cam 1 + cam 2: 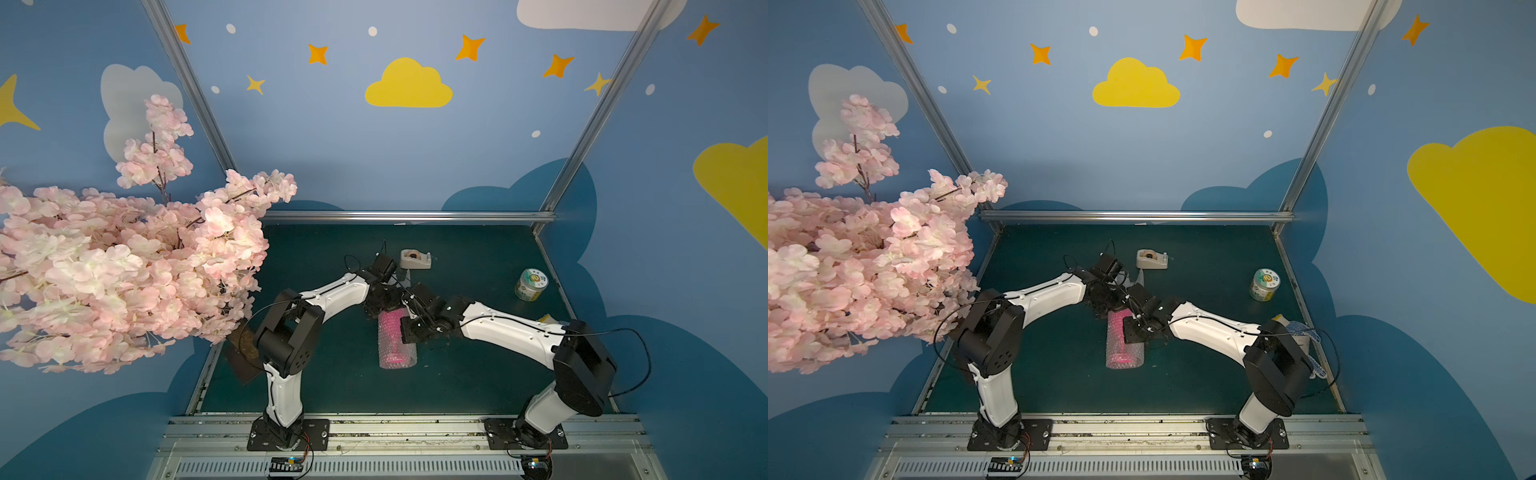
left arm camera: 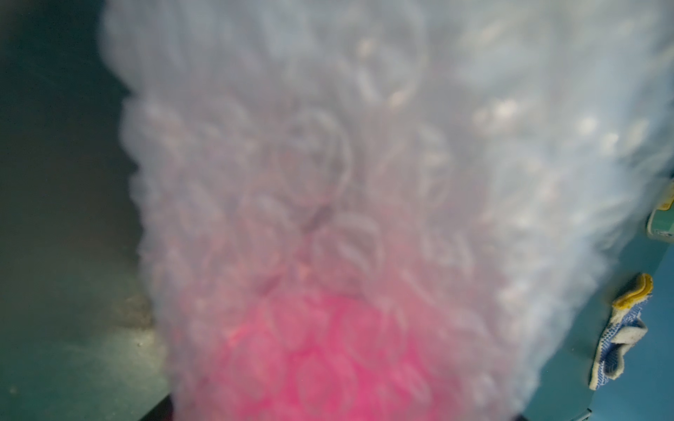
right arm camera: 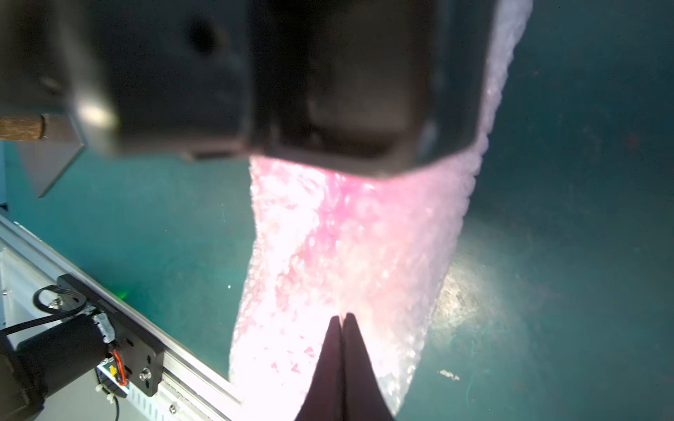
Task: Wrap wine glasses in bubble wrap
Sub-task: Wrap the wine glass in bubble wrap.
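The pink wine glass lies on its side mid-table, rolled inside the bubble wrap, and shows in both top views. My left gripper sits at the roll's far end. In the left wrist view the blurred bubble wrap and the pink glass fill the picture, with dark finger edges far apart at either side. My right gripper is shut, fingertips together with nothing visible between them, resting over the bubble wrap near the roll's middle.
A beige tape dispenser stands behind the arms. A green-and-white tin is at the back right, and a blue-dotted glove lies by the right edge. Pink blossom branches overhang the left side. A metal rail runs along the front.
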### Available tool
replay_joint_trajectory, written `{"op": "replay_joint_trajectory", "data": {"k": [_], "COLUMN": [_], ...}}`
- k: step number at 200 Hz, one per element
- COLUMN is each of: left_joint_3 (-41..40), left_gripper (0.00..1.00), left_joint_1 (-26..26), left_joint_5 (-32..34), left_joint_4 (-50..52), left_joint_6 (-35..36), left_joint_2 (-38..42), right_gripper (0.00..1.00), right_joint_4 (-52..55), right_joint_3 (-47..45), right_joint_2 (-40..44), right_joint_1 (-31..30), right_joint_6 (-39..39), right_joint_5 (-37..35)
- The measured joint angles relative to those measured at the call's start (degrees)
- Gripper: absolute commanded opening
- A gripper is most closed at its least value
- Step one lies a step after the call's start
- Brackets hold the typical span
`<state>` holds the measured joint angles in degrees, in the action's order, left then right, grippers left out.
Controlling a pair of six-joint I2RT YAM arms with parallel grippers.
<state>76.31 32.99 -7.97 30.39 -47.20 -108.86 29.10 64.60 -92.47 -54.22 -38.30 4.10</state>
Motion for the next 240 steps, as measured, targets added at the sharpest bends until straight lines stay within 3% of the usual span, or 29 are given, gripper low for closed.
{"op": "replay_joint_trajectory", "data": {"k": [71,148,185,214,240], "left_joint_3": [0.0,0.0,-0.1,-2.0,-3.6], "left_gripper": [1.00,0.85,0.78,0.77,0.77], "left_joint_1": [0.1,0.2,-0.2,-1.1,-1.9], "left_joint_5": [-0.9,0.0,-0.6,-2.9,-5.2], "left_joint_4": [-0.7,-0.3,-1.1,-4.6,-7.5], "left_joint_6": [-0.6,-1.0,-0.9,0.6,2.3], "left_joint_2": [0.0,0.0,0.0,0.0,0.3], "right_gripper": [0.00,0.00,0.31,0.37,0.41], "right_joint_4": [-5.8,-9.1,-10.2,-11.3,-12.4], "right_joint_3": [-0.9,-0.9,-1.8,-8.4,-12.2], "right_joint_2": [0.6,0.5,1.2,9.2,16.5], "right_joint_1": [0.0,0.0,1.2,9.1,17.8], "right_joint_6": [1.7,3.3,3.5,1.8,-1.4], "right_joint_5": [4.8,8.8,12.2,16.2,14.3]}}
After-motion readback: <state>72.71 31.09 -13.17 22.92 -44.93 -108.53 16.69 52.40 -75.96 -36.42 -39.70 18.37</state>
